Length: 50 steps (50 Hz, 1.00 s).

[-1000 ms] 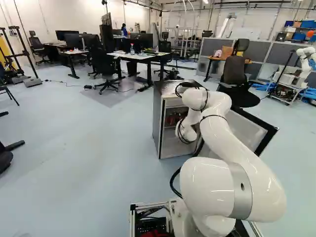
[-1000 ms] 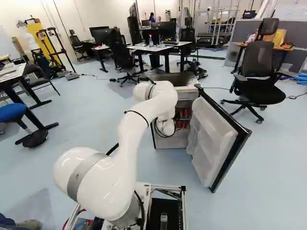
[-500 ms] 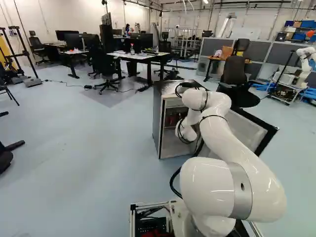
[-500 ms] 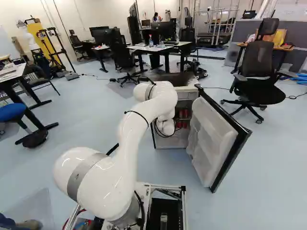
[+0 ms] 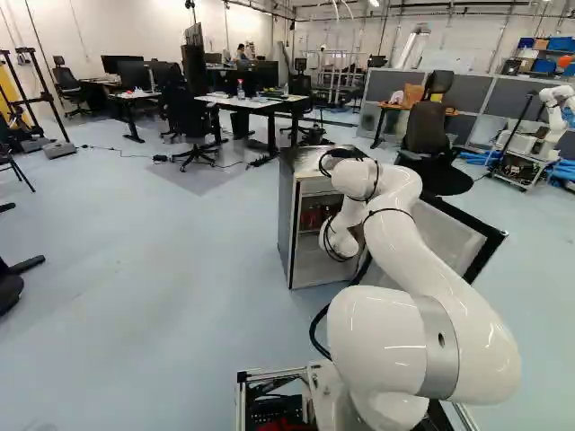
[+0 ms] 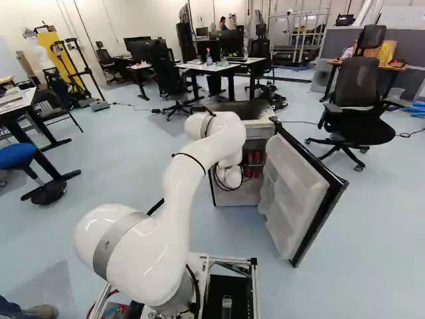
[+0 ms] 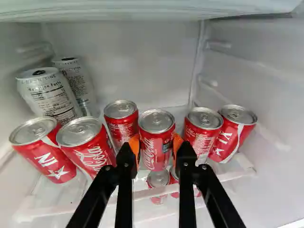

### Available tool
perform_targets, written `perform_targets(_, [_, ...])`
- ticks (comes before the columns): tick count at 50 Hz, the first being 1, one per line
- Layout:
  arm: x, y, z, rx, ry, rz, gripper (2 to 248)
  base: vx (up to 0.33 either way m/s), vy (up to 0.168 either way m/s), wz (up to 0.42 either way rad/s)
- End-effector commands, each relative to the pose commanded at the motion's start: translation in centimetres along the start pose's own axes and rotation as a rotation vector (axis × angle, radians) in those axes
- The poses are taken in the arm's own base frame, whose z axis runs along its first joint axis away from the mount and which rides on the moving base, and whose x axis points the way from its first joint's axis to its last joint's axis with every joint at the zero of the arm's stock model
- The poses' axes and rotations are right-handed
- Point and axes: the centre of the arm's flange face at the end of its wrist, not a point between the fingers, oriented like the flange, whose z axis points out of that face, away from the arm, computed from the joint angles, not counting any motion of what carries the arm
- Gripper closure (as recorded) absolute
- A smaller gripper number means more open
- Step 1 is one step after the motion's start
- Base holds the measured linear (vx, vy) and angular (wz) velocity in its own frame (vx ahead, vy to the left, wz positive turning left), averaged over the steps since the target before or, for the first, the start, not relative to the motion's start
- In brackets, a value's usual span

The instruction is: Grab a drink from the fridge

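The claw (image 7: 156, 145) was partly open, its fingers set apart by about the width of a can, with one orange pad (image 7: 135, 148) against each side of the red can (image 7: 156, 127) between them. It had hold of that can, which stood upright on the glass shelf (image 7: 216, 176) in the fridge (image 5: 286, 215).

Just beside one finger stood a second red can (image 7: 120, 124); farther out on that side were two more, a nearer one (image 7: 88, 147) and an outermost one (image 7: 46, 153). Behind those two, farther ahead of the claw, stood two pale cans, one (image 7: 49, 96) in front of the other (image 7: 77, 81). Beside the other finger were two red cans, an inner one (image 7: 202, 132) and an outer one (image 7: 232, 131). Under the claw, smaller-looking red cans (image 7: 158, 179) showed below the shelf.

The arm (image 6: 199, 159) reached into the fridge, which hid the claw from both base views. The door (image 6: 299, 193) hung wide open, beside the arm's far end. Well beyond the claw stood a desk (image 6: 219, 67).
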Motion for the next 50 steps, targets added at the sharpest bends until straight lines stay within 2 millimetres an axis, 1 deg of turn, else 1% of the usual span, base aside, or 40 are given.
perform_targets(20, [0.3, -0.1, -1.9, -0.001, -0.033, 0.008, 159, 0.000, 0.000, 0.000])
perform_targets(50, [4.2, -0.1, -5.9, -0.006, -0.062, 0.016, 159, 0.000, 0.000, 0.000])
